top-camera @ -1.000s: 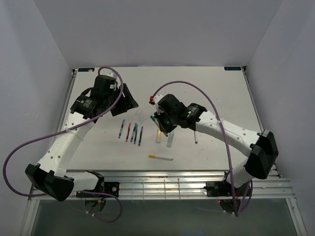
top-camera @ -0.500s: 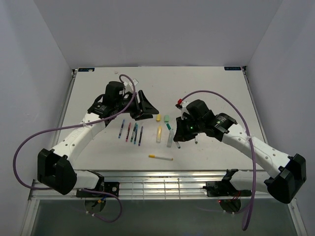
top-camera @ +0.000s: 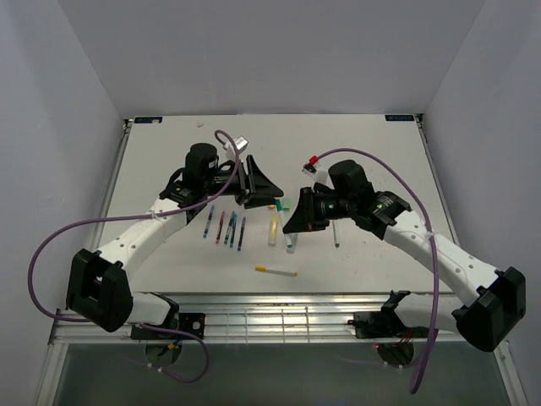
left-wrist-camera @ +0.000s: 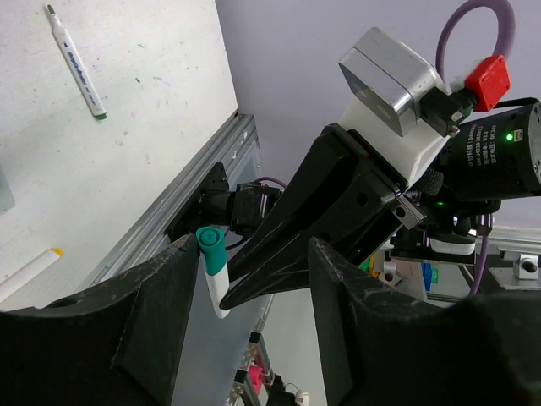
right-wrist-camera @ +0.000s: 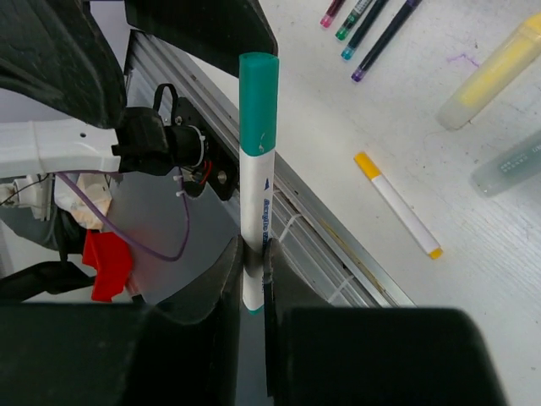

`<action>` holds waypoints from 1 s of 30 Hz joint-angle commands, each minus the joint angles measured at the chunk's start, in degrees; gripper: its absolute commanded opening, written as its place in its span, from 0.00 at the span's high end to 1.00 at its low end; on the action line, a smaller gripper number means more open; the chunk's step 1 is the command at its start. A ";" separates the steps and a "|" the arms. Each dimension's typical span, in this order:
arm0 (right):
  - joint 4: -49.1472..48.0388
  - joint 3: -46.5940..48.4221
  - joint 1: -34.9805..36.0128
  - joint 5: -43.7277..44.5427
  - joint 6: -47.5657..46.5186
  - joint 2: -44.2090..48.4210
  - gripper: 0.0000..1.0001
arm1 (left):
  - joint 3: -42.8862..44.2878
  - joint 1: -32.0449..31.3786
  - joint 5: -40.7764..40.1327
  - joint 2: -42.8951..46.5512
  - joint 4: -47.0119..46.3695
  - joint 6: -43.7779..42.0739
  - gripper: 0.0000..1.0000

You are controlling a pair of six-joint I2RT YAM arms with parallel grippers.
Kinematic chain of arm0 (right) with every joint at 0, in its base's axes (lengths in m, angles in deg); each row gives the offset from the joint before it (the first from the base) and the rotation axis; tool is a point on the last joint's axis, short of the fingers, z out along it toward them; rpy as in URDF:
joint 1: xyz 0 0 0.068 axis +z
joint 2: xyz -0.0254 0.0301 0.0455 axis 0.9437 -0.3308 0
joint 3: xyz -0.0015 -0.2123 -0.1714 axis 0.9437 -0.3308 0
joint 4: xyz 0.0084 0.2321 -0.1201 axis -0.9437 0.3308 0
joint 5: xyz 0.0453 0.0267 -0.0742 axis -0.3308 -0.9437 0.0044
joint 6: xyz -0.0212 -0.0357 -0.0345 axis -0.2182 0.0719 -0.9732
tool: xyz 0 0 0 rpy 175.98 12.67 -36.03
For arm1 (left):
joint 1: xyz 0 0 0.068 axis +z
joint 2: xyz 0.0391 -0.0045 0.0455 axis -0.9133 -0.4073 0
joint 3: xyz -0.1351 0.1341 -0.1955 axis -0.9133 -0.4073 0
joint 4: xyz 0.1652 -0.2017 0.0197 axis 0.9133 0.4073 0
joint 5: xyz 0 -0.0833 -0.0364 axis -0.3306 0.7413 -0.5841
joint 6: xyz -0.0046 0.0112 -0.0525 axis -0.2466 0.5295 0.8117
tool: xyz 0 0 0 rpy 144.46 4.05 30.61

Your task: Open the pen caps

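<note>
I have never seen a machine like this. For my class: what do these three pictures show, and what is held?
Two white robot arms stand at a table's edge. One picture looks down from above; the other two come from cameras on each wrist. On the table lie a row of slim dark pens, a yellow highlighter and a white pen with yellow ends. The right gripper is shut on a white pen with a teal cap. The left gripper is open, its jaws either side of that cap.

White table [top-camera: 380, 152] with slim dark pens [top-camera: 232, 229], yellow highlighter [top-camera: 273, 230], white pen [top-camera: 276, 271].
</note>
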 commanded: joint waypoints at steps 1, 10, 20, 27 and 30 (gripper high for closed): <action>-4.49 2.46 -0.12 -3.61 1.92 -0.65 0.92 | -0.84 -1.10 0.69 2.02 -3.08 1.16 0.36; -4.75 3.52 -0.30 -2.82 2.28 -1.27 0.92 | -0.67 -1.36 -0.11 1.58 -2.20 0.55 0.39; -6.16 4.31 -1.35 -2.73 3.86 -2.85 0.92 | -0.40 -1.36 0.51 0.70 -2.12 0.28 0.69; -7.03 5.01 -1.71 -2.99 3.95 -3.99 0.77 | 1.09 -1.36 0.95 -1.14 -1.41 0.28 1.00; -7.30 5.36 -1.71 -3.51 3.51 -5.22 0.64 | 1.27 -1.36 0.95 -1.59 -0.89 0.37 1.00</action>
